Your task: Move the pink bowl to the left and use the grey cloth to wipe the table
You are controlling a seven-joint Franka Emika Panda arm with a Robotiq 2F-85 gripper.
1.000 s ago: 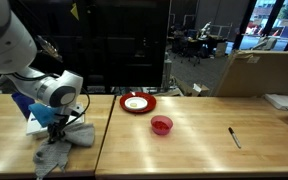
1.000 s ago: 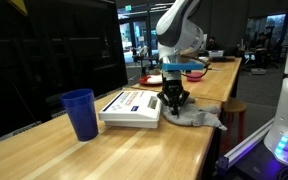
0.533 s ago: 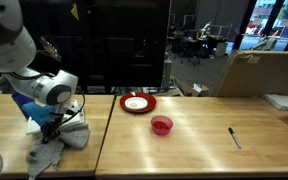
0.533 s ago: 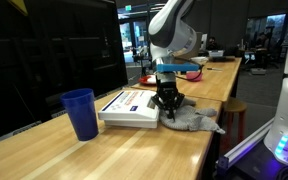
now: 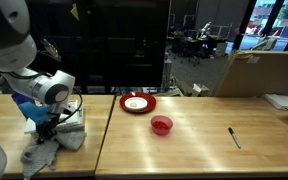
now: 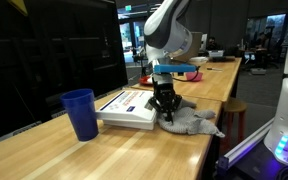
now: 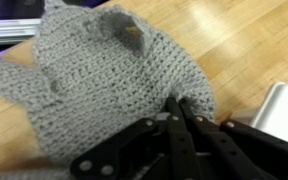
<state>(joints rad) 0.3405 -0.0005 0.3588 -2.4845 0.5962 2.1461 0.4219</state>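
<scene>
Two fingers of the end effector (image 7: 179, 108) are pressed together on a fold of the grey cloth (image 7: 94, 80), pinching the knitted fabric at the lower middle of the wrist view. In an exterior view the grey cloth (image 5: 56, 142) lies bunched on the counter (image 5: 184, 155) at the lower left of the frame, while the pink bowl (image 5: 162, 125) sits well apart near the middle, just below a red plate (image 5: 137, 102). In an exterior view a white box (image 6: 131, 106) lies just beside the grey cloth, with a blue cup (image 6: 80, 113) to its left.
</scene>
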